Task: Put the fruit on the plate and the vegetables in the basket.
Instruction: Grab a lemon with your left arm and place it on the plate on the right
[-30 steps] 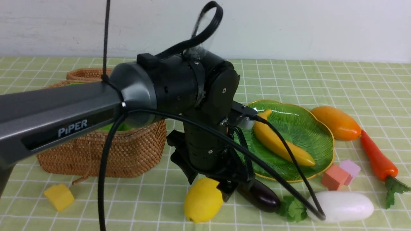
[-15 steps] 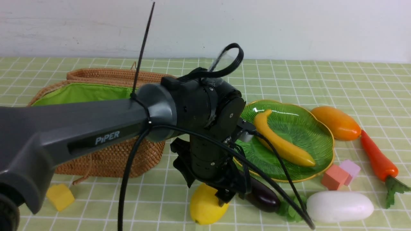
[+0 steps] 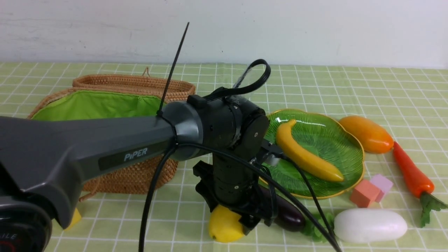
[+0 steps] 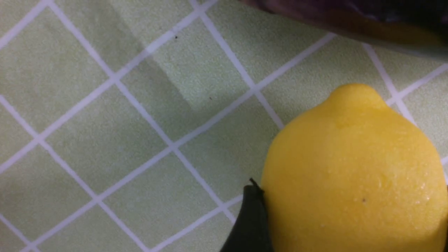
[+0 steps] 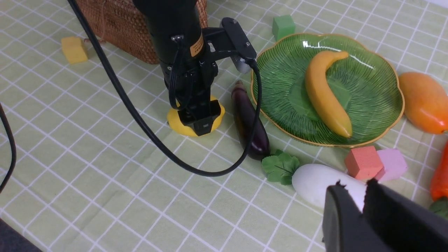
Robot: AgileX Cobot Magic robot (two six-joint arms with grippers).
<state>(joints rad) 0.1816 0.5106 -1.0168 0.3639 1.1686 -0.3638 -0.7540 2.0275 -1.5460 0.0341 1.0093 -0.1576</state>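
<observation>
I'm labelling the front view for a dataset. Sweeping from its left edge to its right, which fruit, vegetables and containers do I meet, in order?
basket → lemon → eggplant → green plate with the banana → radish → mango → carrot

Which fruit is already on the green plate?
The banana: long, curved, lying across the plate. The lemon and the mango are both on the tablecloth, off the plate.
</observation>
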